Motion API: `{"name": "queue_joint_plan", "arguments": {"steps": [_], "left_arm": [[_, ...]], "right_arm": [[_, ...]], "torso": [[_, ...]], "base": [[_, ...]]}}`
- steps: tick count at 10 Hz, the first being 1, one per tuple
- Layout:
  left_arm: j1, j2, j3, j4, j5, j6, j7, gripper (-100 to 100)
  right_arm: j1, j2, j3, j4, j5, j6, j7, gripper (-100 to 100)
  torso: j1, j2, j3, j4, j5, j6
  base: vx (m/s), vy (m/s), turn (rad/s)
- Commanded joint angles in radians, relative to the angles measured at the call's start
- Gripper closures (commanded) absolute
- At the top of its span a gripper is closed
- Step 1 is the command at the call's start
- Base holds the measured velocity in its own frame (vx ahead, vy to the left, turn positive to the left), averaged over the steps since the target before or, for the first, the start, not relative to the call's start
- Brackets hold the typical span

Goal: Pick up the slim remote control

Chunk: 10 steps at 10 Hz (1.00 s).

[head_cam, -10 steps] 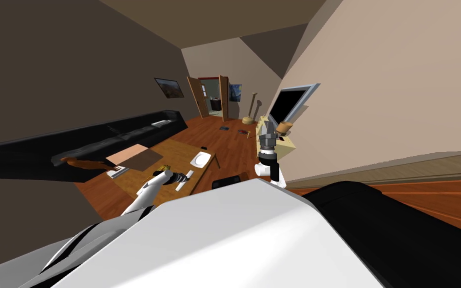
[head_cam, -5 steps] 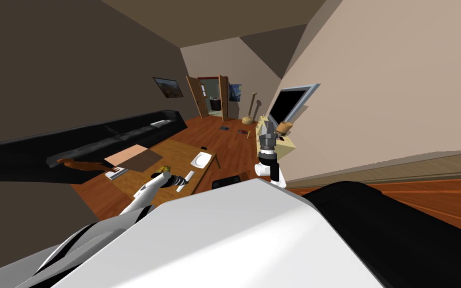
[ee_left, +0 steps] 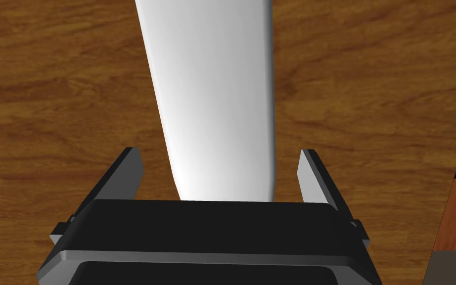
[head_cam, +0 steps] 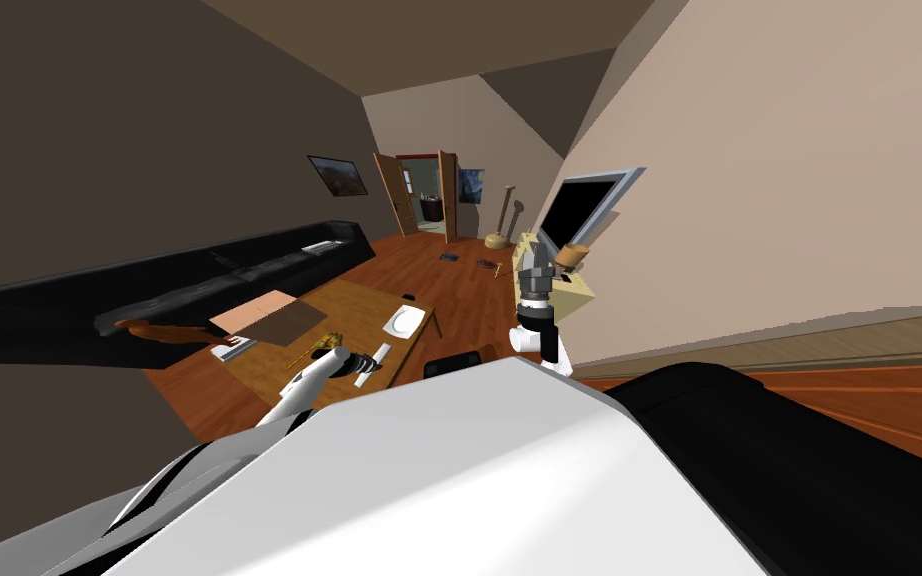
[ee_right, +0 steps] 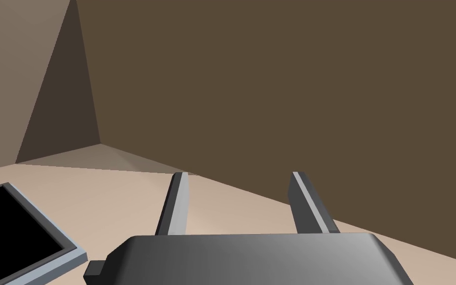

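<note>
Living room with a wood floor; a low brown wooden table stands at 11 o'clock, with a long black sofa beyond it.

1. Slim white remote control, a long flat bar. It lies on the tabletop, with a square white plate at its 1 o'clock.
2. Left gripper, directly above the remote. Its fingers are spread wide, one beside each long edge, and neither touches. The remote's long axis runs to 12 o'clock from the palm, square to the closing line, and one end sits by the palm. Judgement: a short descent and a squeeze should take it across its narrow width.
3. Right gripper, raised at the table's 3 o'clock and well apart from it. Its fingers are parted and hold nothing.

The left arm is much the nearer.
</note>
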Motion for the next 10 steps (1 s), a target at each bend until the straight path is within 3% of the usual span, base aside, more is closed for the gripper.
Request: {"name": "queue_joint_plan", "arguments": {"steps": [1, 5, 6, 7, 8, 9, 10], "left_arm": [[0.000, 0.000, 0.000, 0.000, 0.000, 0.000, 0.000, 100], [0.001, -0.001, 0.000, 0.000, 0.001, 0.002, 0.001, 100], [0.001, -0.001, 0.000, 0.000, 0.000, 0.002, 0.000, 0], [-0.004, 0.030, -0.003, -0.021, 0.017, 0.035, 0.007, 100], [-0.007, 0.046, -0.006, -0.034, 0.026, 0.055, 0.012, 100], [0.010, 0.039, -0.004, -0.060, 0.016, 0.052, 0.023, 100], [0.010, 0.041, -0.004, -0.062, 0.017, 0.058, 0.025, 0]], "right_arm": [[0.000, 0.000, 0.000, 0.000, 0.000, 0.000, 0.000, 0], [0.000, 0.000, 0.000, 0.000, 0.000, 0.000, 0.000, 0], [0.000, 0.000, 0.000, 0.000, 0.000, 0.000, 0.000, 0], [0.000, 0.000, 0.000, 0.000, 0.000, 0.000, 0.000, 0], [0.000, 0.000, 0.000, 0.000, 0.000, 0.000, 0.000, 0], [0.000, 0.000, 0.000, 0.000, 0.000, 0.000, 0.000, 0], [0.000, 0.000, 0.000, 0.000, 0.000, 0.000, 0.000, 0]], "torso": [[0.000, 0.000, 0.000, 0.000, 0.000, 0.000], [0.001, 0.000, 0.000, 0.000, 0.000, 0.000], [0.001, 0.000, 0.000, 0.000, 0.000, 0.000], [0.001, 0.000, 0.000, 0.000, 0.000, 0.000], [-0.001, 0.002, 0.001, 0.001, -0.001, 0.000], [-0.002, 0.004, 0.002, 0.001, -0.001, 0.000], [-0.001, 0.003, 0.002, 0.001, -0.001, 0.000]], "base": [[0.000, 0.000, 0.000], [0.000, 0.000, 0.000], [0.000, 0.000, 0.000], [-0.034, -0.029, -0.013], [-0.062, -0.048, -0.006], [-0.028, -0.020, 0.000], [0.000, 0.000, 0.000]]}}
